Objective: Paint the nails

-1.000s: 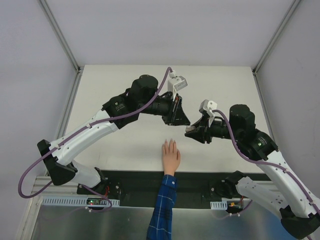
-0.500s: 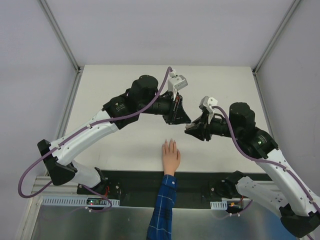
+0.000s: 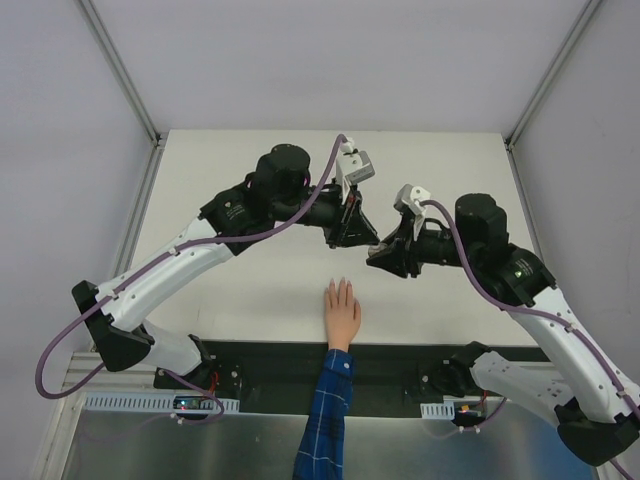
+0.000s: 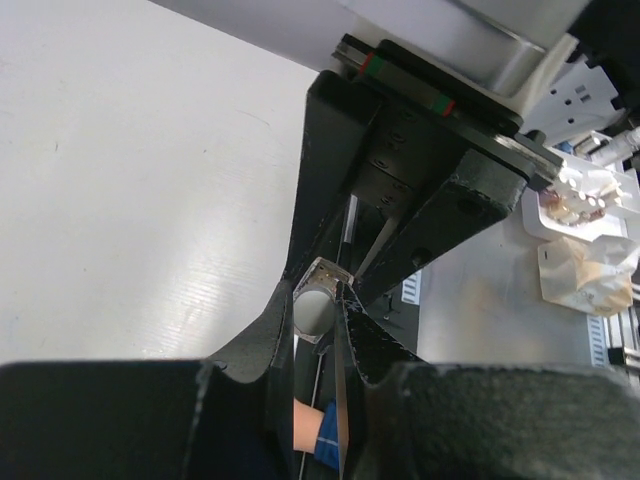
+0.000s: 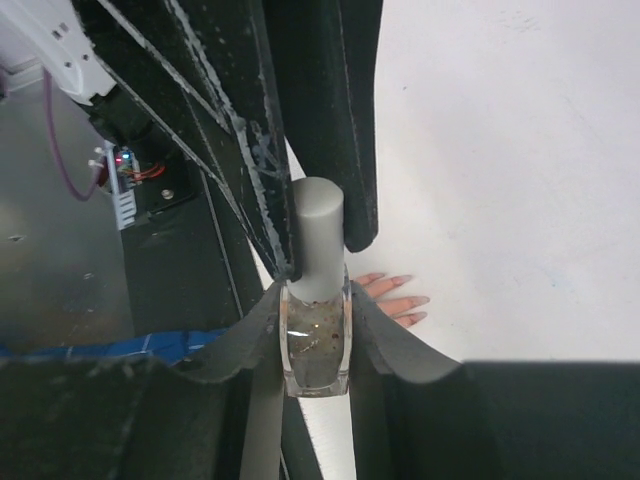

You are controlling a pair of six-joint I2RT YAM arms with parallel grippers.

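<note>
The mannequin hand [image 3: 342,312] lies palm down at the table's near edge, blue plaid sleeve [image 3: 326,420] behind it. The nails [image 5: 408,299] are pale tips pointing toward the table's far side. Above the table, just beyond the fingertips, both grippers meet. My right gripper [image 5: 316,300] is shut on the glass body of a small polish bottle [image 5: 316,345]. The bottle's grey cap [image 5: 318,235] sticks out between the black fingers [image 5: 335,120] of my left gripper [image 4: 318,300], which is shut on the cap [image 4: 313,312]. In the top view the bottle is hidden between the left gripper [image 3: 360,238] and right gripper [image 3: 378,257].
A black strip [image 3: 250,358] runs along the table's near edge, with a metal shelf [image 3: 150,440] below it. Frame posts [image 3: 120,70] rise at the table's back corners. Purple cables [image 3: 60,340] loop off both arms.
The right gripper has shifted only slightly with the bottle. The left wrist has lifted slightly. The hand has not moved.
</note>
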